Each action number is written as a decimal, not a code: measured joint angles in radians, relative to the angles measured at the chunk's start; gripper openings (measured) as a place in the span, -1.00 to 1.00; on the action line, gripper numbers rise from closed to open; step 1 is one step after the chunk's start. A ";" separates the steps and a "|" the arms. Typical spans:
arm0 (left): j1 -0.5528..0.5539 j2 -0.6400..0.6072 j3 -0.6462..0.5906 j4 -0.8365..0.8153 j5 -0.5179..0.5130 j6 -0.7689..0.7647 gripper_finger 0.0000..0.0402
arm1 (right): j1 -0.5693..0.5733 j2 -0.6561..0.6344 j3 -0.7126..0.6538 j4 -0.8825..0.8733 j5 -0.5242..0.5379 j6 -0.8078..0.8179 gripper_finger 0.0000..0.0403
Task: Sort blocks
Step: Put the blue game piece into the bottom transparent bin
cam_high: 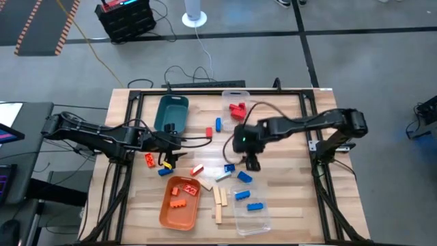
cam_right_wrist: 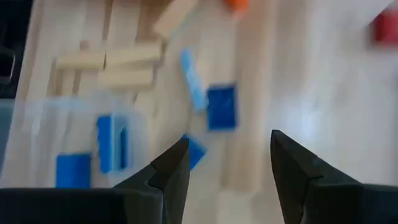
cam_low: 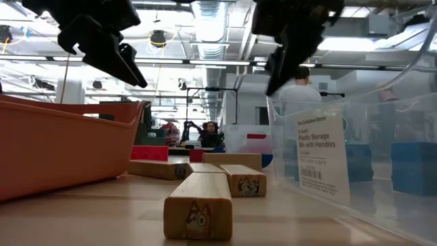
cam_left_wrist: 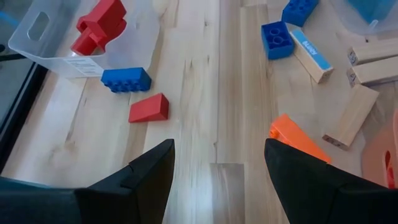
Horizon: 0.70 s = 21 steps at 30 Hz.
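Observation:
Blocks lie scattered on the wooden table. My left gripper (cam_high: 171, 158) is open and empty above the table's left middle. An orange block (cam_left_wrist: 297, 139) lies just beside one finger; a red wedge (cam_left_wrist: 148, 109) and a blue brick (cam_left_wrist: 126, 79) lie farther off. My right gripper (cam_high: 251, 162) is open and empty above the table's middle. Below it lie a blue brick (cam_right_wrist: 222, 107), a light-blue block (cam_right_wrist: 194, 81) and another blue brick (cam_right_wrist: 193, 152). Light-wood pieces (cam_high: 220, 198) lie flat toward the near edge. Both grippers hang clear of the table in the low view, left (cam_low: 130, 68) and right (cam_low: 276, 75).
An orange tray (cam_high: 167, 212) with orange and red bricks sits near left. A clear bin (cam_high: 263, 220) with blue bricks sits near right. A teal tray (cam_high: 171, 116) and a clear bin (cam_high: 235, 96) holding red blocks stand at the far side. An orange brick (cam_high: 149, 160) and a blue brick (cam_high: 164, 171) lie left.

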 joint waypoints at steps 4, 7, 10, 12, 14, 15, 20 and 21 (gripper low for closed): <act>0.000 0.000 0.012 0.003 0.000 0.003 0.22 | 0.042 0.065 0.006 -0.009 0.008 0.142 -0.05; 0.000 0.000 0.021 0.006 0.000 0.003 0.22 | 0.049 0.120 0.051 -0.066 -0.008 0.261 -0.05; 0.000 0.000 0.028 0.010 0.000 0.014 0.22 | 0.049 0.179 0.110 -0.158 -0.030 0.354 -0.05; 0.000 0.000 0.028 0.010 0.000 0.021 0.22 | 0.049 0.213 0.162 -0.223 -0.051 0.379 -0.05; 0.000 0.000 0.028 0.010 0.000 0.028 0.22 | 0.049 0.246 0.219 -0.288 -0.060 0.386 -0.05; 0.000 0.000 0.028 0.010 0.000 0.034 0.22 | 0.049 0.263 0.245 -0.311 -0.063 0.382 -0.05; 0.000 0.000 0.028 0.018 0.000 0.054 0.22 | 0.046 0.356 0.344 -0.324 -0.088 0.303 -0.05; 0.000 0.000 0.028 0.018 0.000 0.056 0.22 | 0.044 0.372 0.364 -0.321 -0.077 0.267 -0.05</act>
